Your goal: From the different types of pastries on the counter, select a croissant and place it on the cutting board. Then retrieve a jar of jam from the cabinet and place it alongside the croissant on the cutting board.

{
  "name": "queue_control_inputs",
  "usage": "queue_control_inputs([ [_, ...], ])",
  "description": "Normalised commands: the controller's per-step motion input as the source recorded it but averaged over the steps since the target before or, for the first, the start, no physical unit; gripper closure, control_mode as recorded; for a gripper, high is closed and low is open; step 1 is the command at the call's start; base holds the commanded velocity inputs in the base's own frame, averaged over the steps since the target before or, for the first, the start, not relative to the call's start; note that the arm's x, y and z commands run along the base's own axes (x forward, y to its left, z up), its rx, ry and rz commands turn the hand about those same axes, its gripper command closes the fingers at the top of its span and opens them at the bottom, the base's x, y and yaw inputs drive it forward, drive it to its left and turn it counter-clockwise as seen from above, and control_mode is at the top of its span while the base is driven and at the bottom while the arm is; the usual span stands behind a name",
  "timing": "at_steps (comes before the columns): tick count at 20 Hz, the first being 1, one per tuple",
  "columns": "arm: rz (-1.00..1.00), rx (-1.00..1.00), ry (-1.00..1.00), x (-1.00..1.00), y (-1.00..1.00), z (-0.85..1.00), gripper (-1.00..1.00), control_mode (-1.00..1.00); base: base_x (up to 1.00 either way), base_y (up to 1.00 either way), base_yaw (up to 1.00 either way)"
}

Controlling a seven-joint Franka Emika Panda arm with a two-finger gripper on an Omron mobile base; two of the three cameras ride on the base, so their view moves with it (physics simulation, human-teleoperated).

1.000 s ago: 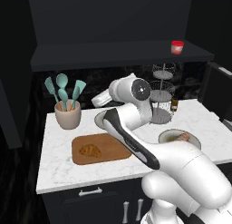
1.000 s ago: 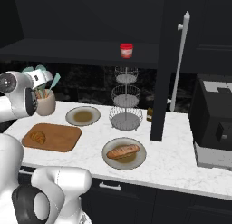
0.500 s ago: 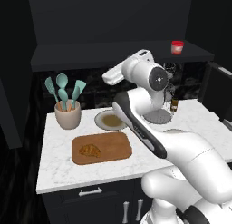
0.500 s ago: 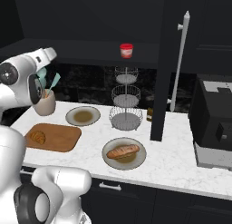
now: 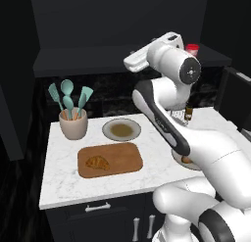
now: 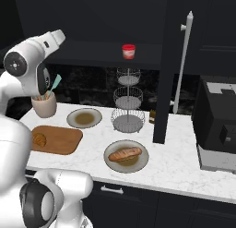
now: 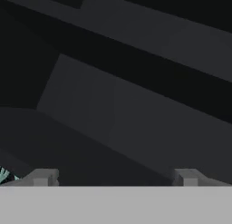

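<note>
Gripper (image 7: 115, 177) first: we see its two tips spread wide with nothing between them, looking at dark cabinet (image 5: 122, 20) panels. Over the last second our arm (image 5: 169, 69) has swung up from low over the counter (image 5: 59, 172) to shelf height, and the hand now sits high, level with the ledge; in the right base view the wrist points up and toward the back wall.

Taking things largest to smallest: the cabinet is the dark upper unit with a shelf ledge running above the counter's back edge. The counter itself has not moved, nor has anything on it. The board (image 5: 125, 160) lies toward the counter's front edge, left of centre, and the croissant (image 5: 97, 162) rests on its left half, well apart from the gripper. That half of the job looks done to us. A plate (image 5: 121, 130) stands just behind the board, and the bun (image 6: 124, 154) sits on another plate near the front edge in the right base view. The jar (image 6: 128, 51), red-lidded, stands on the ledge toward its right end, untouched.

So the lift reads as the start of the jam fetch. We judge the hand is at about the right height but, as far as the dim hand view lets us tell, not yet aimed at the jar; it would need to travel right along the ledge.
</note>
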Motion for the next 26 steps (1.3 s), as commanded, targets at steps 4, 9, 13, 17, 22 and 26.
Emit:
queue_control_inputs([
  [4, -0.03, 0.03, 0.11, 0.00, -0.23, 0.06, -1.00, -1.00, 0.00, 0.00, 0.00],
  [9, -0.24, 0.07, 0.16, -0.08, -0.77, 0.20, -1.00, -1.00, 0.00, 0.00, 0.00],
  [13, -0.27, 0.04, 0.10, -0.14, -0.78, 0.25, -1.00, -1.00, 0.00, 0.00, 0.00],
  [17, -0.24, 0.05, 0.10, -0.25, -0.79, 0.07, -1.00, -1.00, 0.00, 0.00, 0.00],
  [22, -0.13, 0.04, 0.07, -0.38, -0.84, -0.04, -1.00, -1.00, 0.00, 0.00, 0.00],
  [26, -0.01, 0.01, -0.02, 0.00, -0.14, 0.01, -1.00, -1.00, 0.00, 0.00, 0.00],
])
